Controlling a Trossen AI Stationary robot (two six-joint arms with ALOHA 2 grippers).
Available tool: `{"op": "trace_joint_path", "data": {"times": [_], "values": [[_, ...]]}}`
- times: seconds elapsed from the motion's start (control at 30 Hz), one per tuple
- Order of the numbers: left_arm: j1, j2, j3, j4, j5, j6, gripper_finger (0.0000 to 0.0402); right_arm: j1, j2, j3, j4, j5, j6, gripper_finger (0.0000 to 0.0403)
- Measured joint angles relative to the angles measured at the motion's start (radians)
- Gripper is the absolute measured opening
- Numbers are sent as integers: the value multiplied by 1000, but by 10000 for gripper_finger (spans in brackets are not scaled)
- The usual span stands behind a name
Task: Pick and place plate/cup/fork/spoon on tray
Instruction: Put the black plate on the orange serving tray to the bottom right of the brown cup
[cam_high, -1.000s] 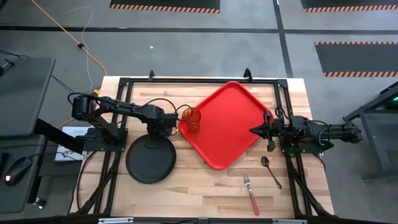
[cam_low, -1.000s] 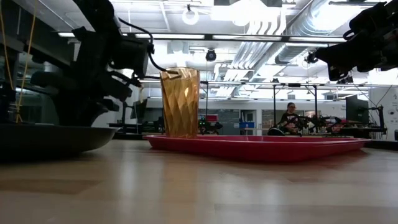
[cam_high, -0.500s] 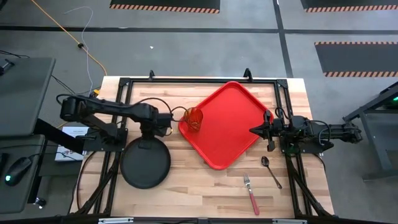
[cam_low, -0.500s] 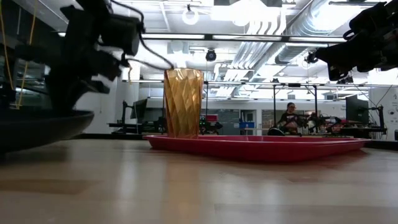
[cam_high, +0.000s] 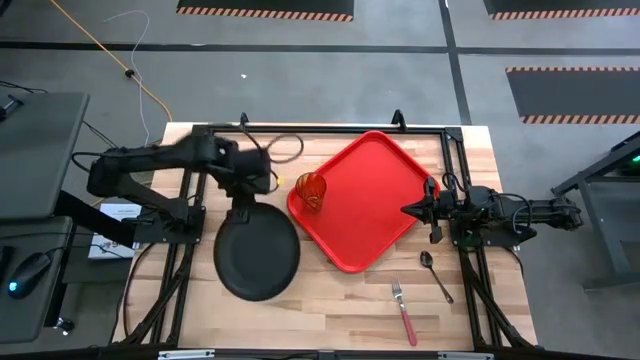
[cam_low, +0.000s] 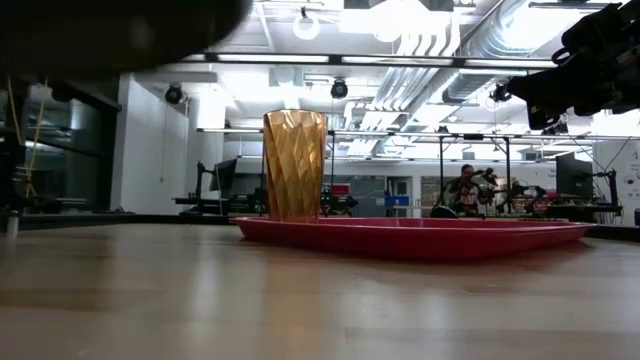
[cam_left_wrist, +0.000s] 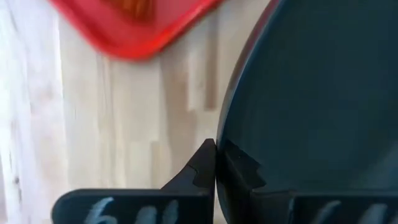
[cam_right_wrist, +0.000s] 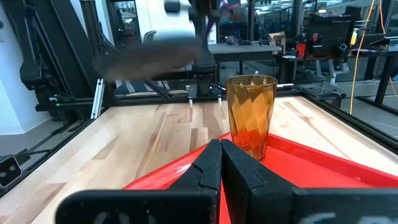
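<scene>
The dark round plate (cam_high: 258, 255) hangs above the table's left half with my left gripper (cam_high: 243, 210) shut on it; in the low view only its dark underside (cam_low: 120, 25) shows, along the top. The amber cup (cam_high: 311, 190) stands upright on the left corner of the red tray (cam_high: 370, 205). The spoon (cam_high: 436, 275) and the red-handled fork (cam_high: 403, 310) lie on the wood near the right front. My right gripper (cam_high: 408, 210) hovers shut over the tray's right edge, pointing at the cup (cam_right_wrist: 250, 115). My left gripper pinches the plate's rim (cam_left_wrist: 222, 152) at its far edge between its two fingers, one finger on each face of the rim. The fingers come from the far side, slanting down. The plate is lifted clear of the table and stays roughly level.
Black frame rails (cam_high: 320, 130) run along the table's far edge and down both sides. Bare wood lies between the plate and the tray and along the near edge. A person (cam_low: 465, 190) shows far off in the room behind.
My left gripper has taken hold of the plate's far rim and gone up with it. The plate, which lay on the table, now hangs clear and has shifted a little toward the tray. The cup, the tray and my right arm have kept still.
</scene>
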Motion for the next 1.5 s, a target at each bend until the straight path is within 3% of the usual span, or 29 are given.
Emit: {"op": "trace_joint_path", "data": {"times": [0.17, 0.43, 0.67, 0.73, 0.87, 1.0, 1.17, 1.27, 1.33, 1.43, 1.5], "values": [[-19, -1, 204, 28, 31, -64, 1, 0, 0, 0, 0, 0, 0, 0], [8, 12, 275, 563, -29, -79, 1, 0, 0, 0, 0, 0, 0, 0], [60, 106, 275, 873, -169, -178, 1, 0, 0, 0, 1, 5, -1, 0], [71, 149, 275, 928, -221, -190, 1, -3, 0, 0, 12, 57, 4, 0], [100, 249, 274, 982, -313, -253, 1, -7, 0, 0, 45, 119, -1, 0], [138, 355, 273, 989, -424, -321, 1, -7, 0, 0, 85, 113, -16, 0], [196, 449, 273, 1018, -589, -421, 1, -6, 0, 0, 336, 83, 177, 0], [228, 484, 273, 1033, -653, -488, 1, -7, 0, 0, 538, 155, 257, 0], [241, 502, 273, 1033, -671, -532, 1, -6, 0, 6, 613, 261, 289, 0], [242, 524, 273, 1024, -666, -595, 1, -7, 13, 56, 552, 510, 354, 0], [231, 530, 273, 1018, -677, -609, 1, -7, 33, 114, 446, 588, 346, 0]]}}
